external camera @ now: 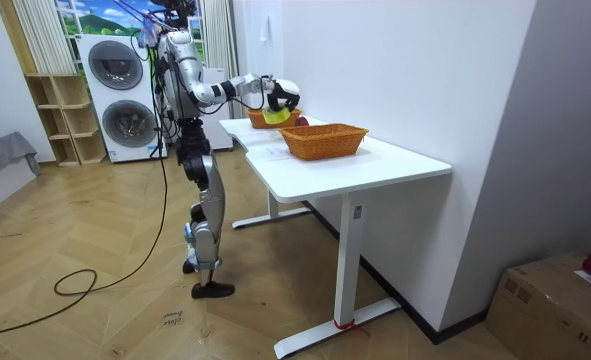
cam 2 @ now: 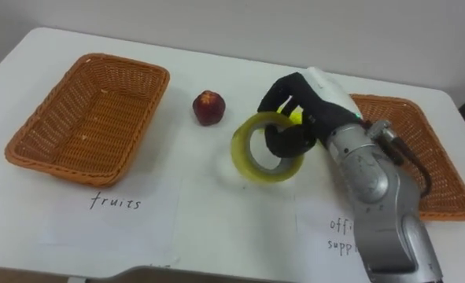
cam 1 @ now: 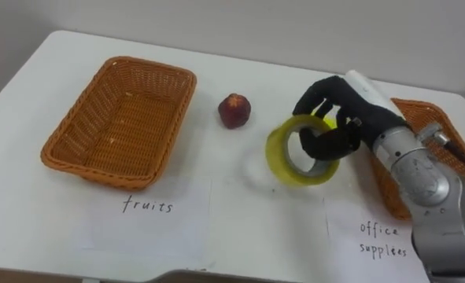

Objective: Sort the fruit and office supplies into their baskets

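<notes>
A yellow tape roll [cam 1: 298, 152] [cam 2: 263, 149] hangs tilted just above the white table [cam 1: 240, 228], right of centre. My right hand [cam 1: 338, 118] [cam 2: 299, 110] is shut on it, thumb through the hole and fingers over the rim. A dark red apple [cam 1: 234, 111] [cam 2: 208, 108] rests on the table to the left of the roll. The empty wicker basket [cam 1: 122, 119] [cam 2: 86, 118] above the "fruits" paper stands at the left. A second wicker basket [cam 1: 433, 126] [cam 2: 421, 153], above the "office supplies" paper, lies at the right behind my forearm. In the room view I stand at the table's side [external camera: 275, 97].
Two paper labels lie near the front edge, "fruits" [cam 1: 147, 207] at the left and "office supplies" [cam 1: 383, 239] at the right. A grey wall runs behind the table. Washing machines [external camera: 120, 95] and a wooden shelf [external camera: 60, 115] stand behind me.
</notes>
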`<state>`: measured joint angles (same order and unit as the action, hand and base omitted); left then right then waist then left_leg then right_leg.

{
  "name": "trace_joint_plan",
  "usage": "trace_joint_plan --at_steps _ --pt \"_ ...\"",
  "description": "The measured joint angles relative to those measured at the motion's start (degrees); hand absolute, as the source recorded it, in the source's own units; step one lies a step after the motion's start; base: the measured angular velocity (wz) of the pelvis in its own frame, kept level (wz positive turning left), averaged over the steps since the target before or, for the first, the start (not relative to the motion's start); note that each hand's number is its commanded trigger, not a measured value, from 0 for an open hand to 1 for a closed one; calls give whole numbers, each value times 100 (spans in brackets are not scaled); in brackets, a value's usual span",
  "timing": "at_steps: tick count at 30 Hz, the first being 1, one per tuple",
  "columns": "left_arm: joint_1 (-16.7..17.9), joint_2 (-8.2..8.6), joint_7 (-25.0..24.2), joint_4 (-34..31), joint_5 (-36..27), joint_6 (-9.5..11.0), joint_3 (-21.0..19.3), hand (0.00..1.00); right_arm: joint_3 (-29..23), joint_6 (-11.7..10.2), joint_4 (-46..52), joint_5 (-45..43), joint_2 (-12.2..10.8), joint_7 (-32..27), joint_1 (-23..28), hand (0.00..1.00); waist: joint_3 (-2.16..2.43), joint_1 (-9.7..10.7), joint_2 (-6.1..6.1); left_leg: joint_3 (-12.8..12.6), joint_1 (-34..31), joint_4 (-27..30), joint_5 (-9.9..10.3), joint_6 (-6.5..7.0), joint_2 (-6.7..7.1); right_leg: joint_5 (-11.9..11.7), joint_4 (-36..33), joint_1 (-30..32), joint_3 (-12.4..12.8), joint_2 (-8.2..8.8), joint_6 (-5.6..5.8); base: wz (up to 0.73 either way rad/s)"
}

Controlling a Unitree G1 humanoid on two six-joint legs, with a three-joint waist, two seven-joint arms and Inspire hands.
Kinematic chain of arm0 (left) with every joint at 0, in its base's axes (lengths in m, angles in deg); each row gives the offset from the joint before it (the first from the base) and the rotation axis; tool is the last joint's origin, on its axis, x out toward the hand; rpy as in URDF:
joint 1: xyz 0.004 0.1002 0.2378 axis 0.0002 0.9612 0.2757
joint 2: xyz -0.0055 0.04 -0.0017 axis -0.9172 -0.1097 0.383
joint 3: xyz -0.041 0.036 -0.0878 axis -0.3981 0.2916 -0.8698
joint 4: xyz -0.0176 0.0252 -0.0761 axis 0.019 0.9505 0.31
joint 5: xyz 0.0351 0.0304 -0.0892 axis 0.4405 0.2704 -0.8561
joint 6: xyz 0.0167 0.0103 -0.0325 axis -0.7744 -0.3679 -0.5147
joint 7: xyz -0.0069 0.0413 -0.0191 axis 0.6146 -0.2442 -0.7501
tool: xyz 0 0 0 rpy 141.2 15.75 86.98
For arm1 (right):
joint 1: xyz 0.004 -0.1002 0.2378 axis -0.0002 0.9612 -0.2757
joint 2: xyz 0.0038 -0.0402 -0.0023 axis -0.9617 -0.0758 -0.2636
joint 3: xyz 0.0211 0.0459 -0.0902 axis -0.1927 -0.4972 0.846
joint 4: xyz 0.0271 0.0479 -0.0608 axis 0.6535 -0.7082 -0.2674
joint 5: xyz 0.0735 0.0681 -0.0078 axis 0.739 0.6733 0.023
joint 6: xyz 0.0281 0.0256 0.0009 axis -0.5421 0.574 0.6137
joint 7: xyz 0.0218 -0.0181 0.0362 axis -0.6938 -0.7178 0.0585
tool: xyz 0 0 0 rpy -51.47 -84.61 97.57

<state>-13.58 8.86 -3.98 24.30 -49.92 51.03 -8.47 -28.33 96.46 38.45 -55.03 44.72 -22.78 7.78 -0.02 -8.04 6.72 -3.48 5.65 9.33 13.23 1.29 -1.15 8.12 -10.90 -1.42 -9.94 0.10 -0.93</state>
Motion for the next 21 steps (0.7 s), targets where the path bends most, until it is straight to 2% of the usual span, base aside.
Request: trace_joint_plan --at_steps 5,9,16,21 --pt "86 -1 89 39 -1 57 -7 0 -130 -61 -4 326 28 -346 2 100 -6 42 59 -55 5 1 -2 -6 -9 -1 21 -5 34 -19 -2 -1" --pt "242 -5 144 67 -6 -35 -94 0 -230 -66 -47 488 44 -666 4 100 -44 137 101 -71 8 6 -2 -6 -7 -1 29 -10 51 -17 -2 0" --pt "356 6 135 68 -15 -36 -120 0 -548 -87 -445 509 92 -1061 4 100 -51 195 99 -113 17 12 -1 -7 -18 -2 22 2 65 -14 -2 -2" --pt "349 6 132 67 -14 -37 -121 0 -567 -92 -659 554 357 -1188 5 100 -44 210 81 -122 10 10 0 -9 -18 -12 2 25 52 -24 -18 0"
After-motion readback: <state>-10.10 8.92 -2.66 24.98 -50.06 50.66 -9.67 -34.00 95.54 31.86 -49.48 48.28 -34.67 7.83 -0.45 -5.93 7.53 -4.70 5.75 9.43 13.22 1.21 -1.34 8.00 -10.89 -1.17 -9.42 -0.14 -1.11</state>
